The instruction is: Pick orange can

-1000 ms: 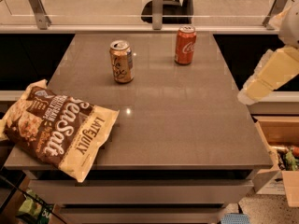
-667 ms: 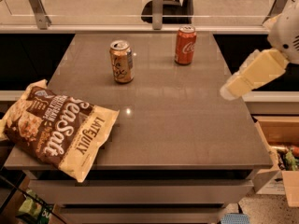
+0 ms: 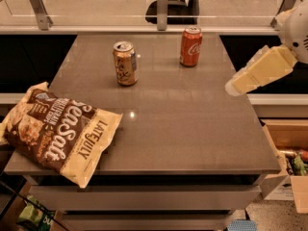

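Toward the far side of the grey table (image 3: 183, 129), left of centre, the orange can (image 3: 125, 63) stands upright with its silver top showing, nothing touching it. A red Coca-Cola can (image 3: 191, 46) of the same build stands to its right and a little farther back, well apart from it. Nearer, at the left edge, a large chip bag (image 3: 62, 134) lies flat and overhangs the table's corner.

At the right edge the gripper (image 3: 234, 86) hangs on the end of a cream arm, above the table's right side and well apart from both cans; whether it is released or clenched I cannot tell, as only its blunt end shows.

The orange can is probably light, with thin, smooth metal walls that slip easily and dent under a hard squeeze. It looks best taken around the middle of its body, from the side, squarely across its width. A push near the top could tip it over.
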Controlling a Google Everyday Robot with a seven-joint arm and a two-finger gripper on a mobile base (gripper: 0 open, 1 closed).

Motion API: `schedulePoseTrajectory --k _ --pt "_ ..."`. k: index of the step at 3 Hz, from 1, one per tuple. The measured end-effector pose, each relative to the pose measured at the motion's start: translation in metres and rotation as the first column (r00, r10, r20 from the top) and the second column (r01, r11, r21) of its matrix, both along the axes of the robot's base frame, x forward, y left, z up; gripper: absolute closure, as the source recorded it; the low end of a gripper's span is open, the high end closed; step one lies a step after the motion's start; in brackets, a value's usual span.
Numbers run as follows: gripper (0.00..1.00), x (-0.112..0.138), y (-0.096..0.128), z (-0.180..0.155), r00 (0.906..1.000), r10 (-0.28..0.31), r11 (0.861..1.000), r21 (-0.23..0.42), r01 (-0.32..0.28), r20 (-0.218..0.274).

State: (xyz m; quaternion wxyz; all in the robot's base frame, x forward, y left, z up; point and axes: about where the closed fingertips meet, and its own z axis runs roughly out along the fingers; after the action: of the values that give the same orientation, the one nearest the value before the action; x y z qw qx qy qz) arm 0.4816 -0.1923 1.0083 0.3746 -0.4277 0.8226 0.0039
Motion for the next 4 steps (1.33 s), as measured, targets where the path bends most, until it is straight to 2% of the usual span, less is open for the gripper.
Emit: schedulePoseTrajectory --k 1,2,3,4 --pt "0.0 0.005 0.008 -0.009 0.9994 -0.002 0.999 0.054 0.0 0.035" --pt "0.0 0.017 0.022 -0.017 0.9956 -0.004 0.991 0.135 -0.009 0.094" --pt "0.0 0.037 0.042 -0.023 0.9884 -0.01 0.972 0.233 -0.026 0.152" --pt "0.0 0.058 0.064 -0.029 0.9818 0.0 0.947 0.314 -0.06 0.19"
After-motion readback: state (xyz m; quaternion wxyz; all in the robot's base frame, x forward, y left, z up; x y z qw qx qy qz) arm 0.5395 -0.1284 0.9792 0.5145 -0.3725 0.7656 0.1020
